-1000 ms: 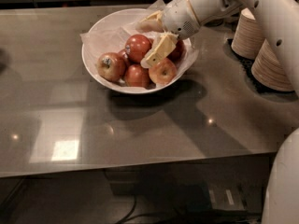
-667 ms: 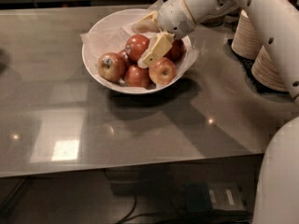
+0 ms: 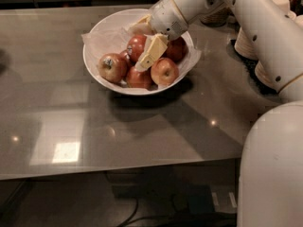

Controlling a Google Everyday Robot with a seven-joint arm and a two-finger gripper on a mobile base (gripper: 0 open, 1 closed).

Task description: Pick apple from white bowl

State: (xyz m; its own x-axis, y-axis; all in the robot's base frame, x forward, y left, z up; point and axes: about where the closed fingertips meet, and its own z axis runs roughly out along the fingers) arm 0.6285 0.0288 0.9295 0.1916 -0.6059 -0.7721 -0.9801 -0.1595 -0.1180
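Note:
The white bowl (image 3: 94,72), lined with crumpled white paper, stands at the back middle of the grey table. It holds several apples. The deep-red apple (image 3: 134,45) with a small pale sticker sits in the middle, toward the back. A duller yellowish-red apple (image 3: 112,66) lies at the left and a pale yellow-orange one (image 3: 164,71) at the front right. My gripper (image 3: 141,42) reaches into the bowl from the right and is open. One cream finger (image 3: 150,52) lies along the apple's right side and the other (image 3: 143,19) is behind it.
Stacks of beige paper bowls (image 3: 246,41) stand on a dark mat at the table's right. My white arm (image 3: 255,27) crosses above them, and my body (image 3: 272,174) fills the lower right. The table's front edge (image 3: 118,171) runs across the lower frame.
My gripper has shifted a little to the left and lower into the bowl, so its near finger now lies against the deep-red apple. The apples and bowl have not moved.

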